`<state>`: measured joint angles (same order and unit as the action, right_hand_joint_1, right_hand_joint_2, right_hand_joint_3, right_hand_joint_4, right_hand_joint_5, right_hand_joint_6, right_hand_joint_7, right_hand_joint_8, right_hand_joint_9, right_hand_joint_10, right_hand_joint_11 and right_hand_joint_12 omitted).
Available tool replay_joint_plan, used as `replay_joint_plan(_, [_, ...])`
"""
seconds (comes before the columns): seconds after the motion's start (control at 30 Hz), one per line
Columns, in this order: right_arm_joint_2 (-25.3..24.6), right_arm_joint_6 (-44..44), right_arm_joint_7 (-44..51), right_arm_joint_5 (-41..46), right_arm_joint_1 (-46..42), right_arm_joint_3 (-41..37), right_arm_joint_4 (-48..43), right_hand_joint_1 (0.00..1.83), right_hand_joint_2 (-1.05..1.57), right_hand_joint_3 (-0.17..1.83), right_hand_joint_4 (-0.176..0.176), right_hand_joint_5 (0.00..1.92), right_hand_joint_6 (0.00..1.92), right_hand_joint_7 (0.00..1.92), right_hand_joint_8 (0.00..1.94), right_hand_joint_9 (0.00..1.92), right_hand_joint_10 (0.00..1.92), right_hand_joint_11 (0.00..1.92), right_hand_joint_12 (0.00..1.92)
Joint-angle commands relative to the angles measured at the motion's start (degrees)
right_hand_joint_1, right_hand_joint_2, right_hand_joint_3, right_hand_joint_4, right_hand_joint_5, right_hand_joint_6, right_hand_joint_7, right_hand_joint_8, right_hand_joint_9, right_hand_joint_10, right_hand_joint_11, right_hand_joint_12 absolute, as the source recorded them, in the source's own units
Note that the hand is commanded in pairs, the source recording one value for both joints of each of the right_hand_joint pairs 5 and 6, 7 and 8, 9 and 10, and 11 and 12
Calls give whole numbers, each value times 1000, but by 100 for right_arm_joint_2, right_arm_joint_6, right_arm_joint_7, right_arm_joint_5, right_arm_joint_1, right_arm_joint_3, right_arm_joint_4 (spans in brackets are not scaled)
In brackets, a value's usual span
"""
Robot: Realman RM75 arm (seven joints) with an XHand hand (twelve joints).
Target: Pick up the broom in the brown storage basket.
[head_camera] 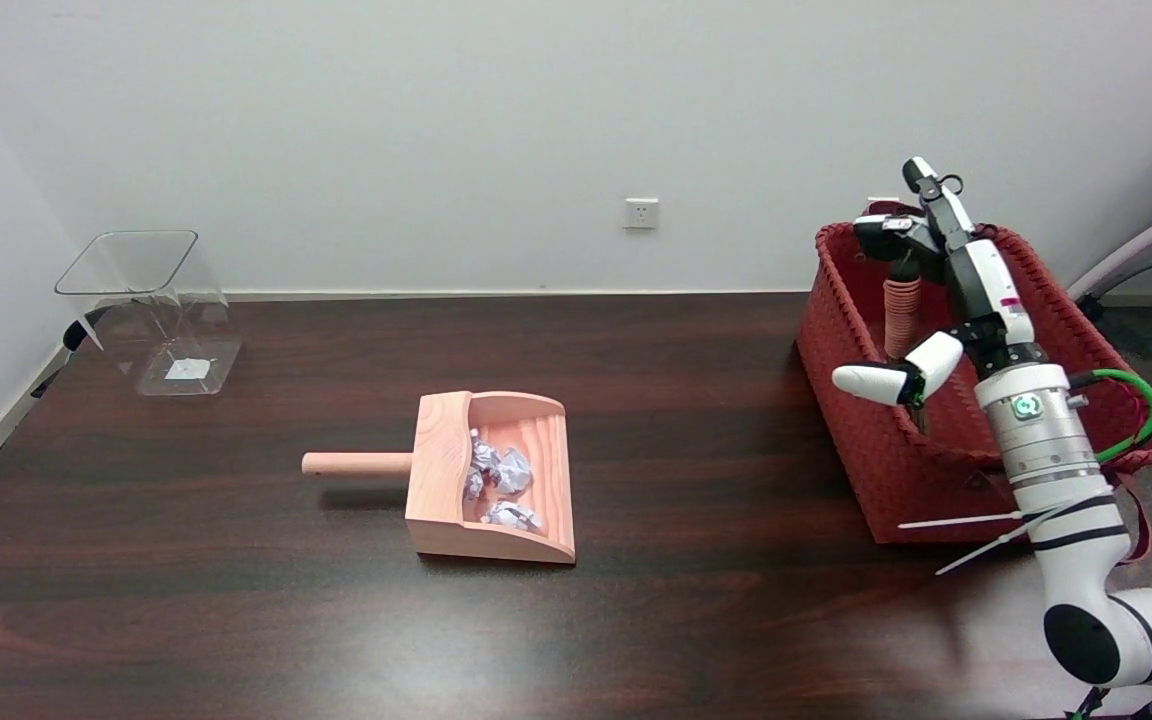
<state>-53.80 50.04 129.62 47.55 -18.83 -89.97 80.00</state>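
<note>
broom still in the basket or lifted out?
In. The broom stands roughly upright inside the brown storage basket, handle near rim height. The robot hand is at its top; grip cannot be told.

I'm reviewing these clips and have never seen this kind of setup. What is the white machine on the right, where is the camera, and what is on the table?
One camera looks down across a dark table. The white machine is a robot arm ending in a fingered right hand, reaching over a woven red-brown basket. A broom stands inside; the hand's fingers are spread around its top, with no visible grip, so it holds nothing. Also on the table: a wooden dustpan holding crumpled paper, and a clear plastic bin.
</note>
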Motion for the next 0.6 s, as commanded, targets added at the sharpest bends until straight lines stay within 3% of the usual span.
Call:
replay_joint_plan(0.03, [32, -9, -123, 154, 41, 383, -52, 1176, -504, 1044, 0, 76, 76, 591, 591, 584, 584, 585, 585])
replay_joint_plan(0.6, [32, -32, -267, 162, 72, 504, -187, 1165, -443, 1042, 0, 80, 80, 626, 626, 611, 611, 610, 610])
